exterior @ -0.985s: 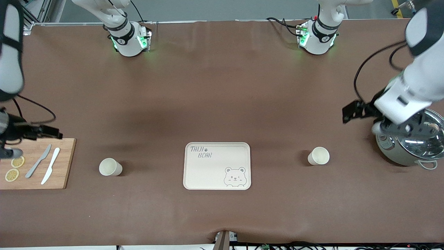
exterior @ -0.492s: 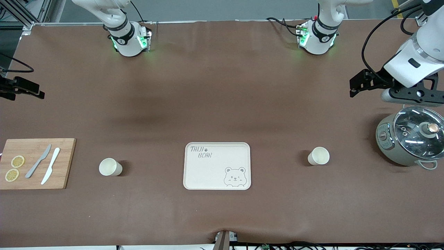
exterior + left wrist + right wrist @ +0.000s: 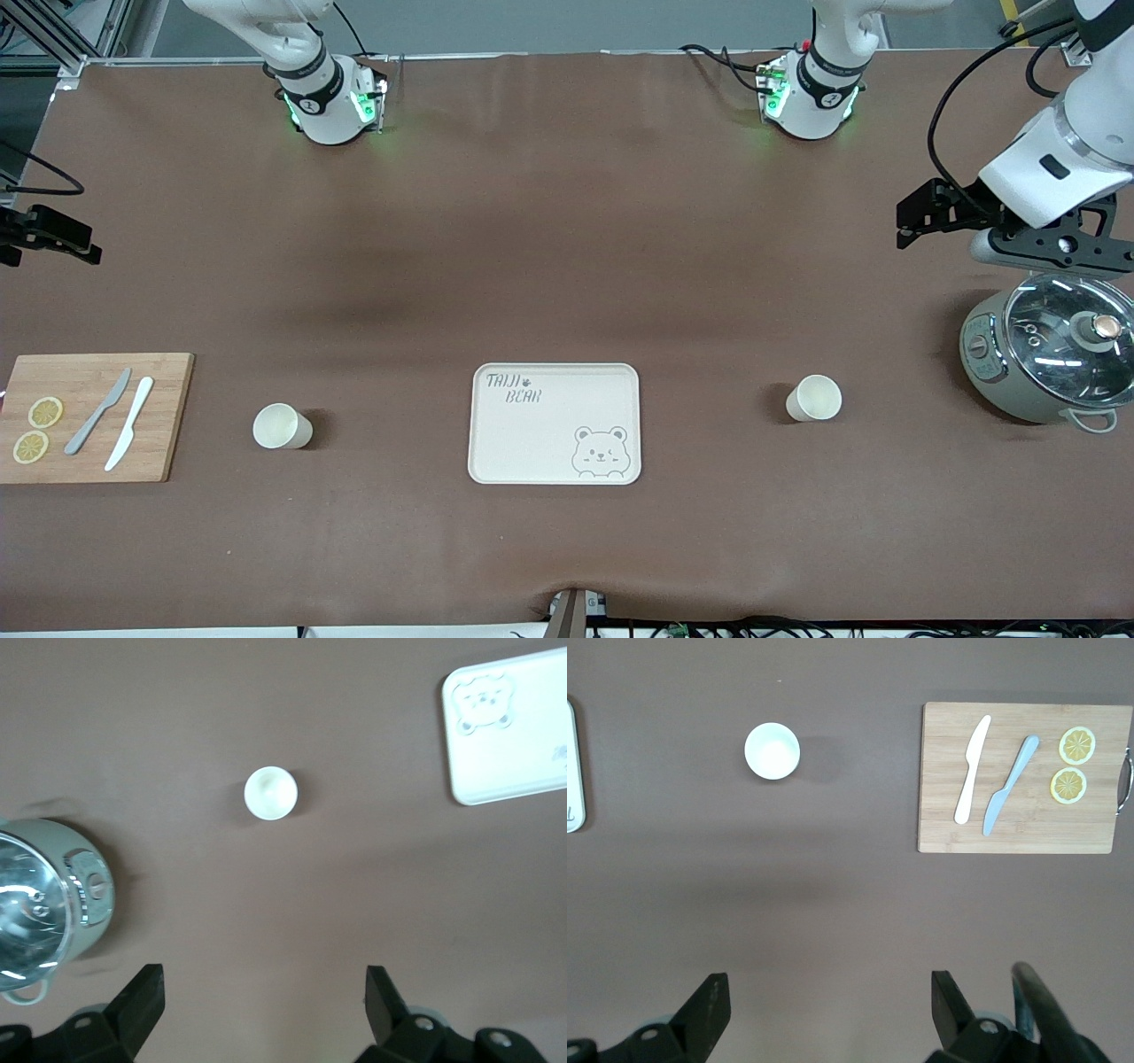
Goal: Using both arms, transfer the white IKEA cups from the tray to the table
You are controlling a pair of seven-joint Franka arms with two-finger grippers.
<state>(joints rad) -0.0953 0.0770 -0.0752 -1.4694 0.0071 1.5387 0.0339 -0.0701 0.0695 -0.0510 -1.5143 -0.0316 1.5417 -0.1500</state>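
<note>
Left gripper (image 3: 261, 992) over bare counter (image 3: 567, 221), fingers (image 3: 142, 997) spread, empty; right gripper (image 3: 824, 992) likewise, mostly cut off in front view.

The left gripper (image 3: 261, 1005) is held high over the left arm's end of the table, its fingers (image 3: 142, 992) spread wide apart (nothing is seen between them). In the front view, the left arm (image 3: 1059, 159) is seen bent, its wrist angled downward. The right gripper (image 3: 828, 1005) is likewise raised over the right arm's end of the table, with fingers (image 3: 709, 997) parted and nothing gripped.
</note>
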